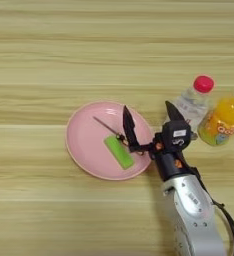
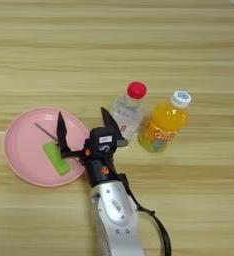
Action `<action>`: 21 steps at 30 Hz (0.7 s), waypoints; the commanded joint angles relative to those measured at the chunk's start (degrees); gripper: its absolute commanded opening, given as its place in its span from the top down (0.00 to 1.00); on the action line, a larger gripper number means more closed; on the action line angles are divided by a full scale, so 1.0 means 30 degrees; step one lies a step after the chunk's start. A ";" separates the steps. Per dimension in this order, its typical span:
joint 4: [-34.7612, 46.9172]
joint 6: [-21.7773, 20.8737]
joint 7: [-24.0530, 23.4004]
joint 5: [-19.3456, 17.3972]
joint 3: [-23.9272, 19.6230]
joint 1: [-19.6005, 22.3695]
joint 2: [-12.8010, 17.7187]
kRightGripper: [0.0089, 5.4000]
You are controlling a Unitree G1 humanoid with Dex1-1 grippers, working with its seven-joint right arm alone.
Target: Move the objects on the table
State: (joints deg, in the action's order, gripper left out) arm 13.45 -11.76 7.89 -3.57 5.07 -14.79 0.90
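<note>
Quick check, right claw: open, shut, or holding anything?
Right claw: open, fingers spread wide, holding nothing; its left finger is over the pink plate, next to the green block.

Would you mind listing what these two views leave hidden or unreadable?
- Screwdriver: only its thin shaft shows on the pink plate; the handle is behind the left finger of the open right gripper in both views.
- Orange bottle: its cap is cut by the right edge in the left eye view; its label's fine print is too small to read in either.
- Green block: its near end sits against the finger, contact unclear.
</note>
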 commanded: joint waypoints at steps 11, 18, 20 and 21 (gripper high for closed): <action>0.1000 0.0059 -0.0174 0.0267 0.0105 0.0477 0.0018 0.01; 0.6085 0.5123 0.0341 0.1602 0.1697 -0.0945 0.1073 0.01; 0.7432 0.7259 0.0449 0.0947 0.1547 -0.1336 0.1223 0.01; 0.8001 0.8197 0.0550 0.0585 0.1489 -0.1511 0.1299 0.01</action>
State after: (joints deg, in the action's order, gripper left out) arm 31.91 8.81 9.24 0.22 10.00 -19.44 4.42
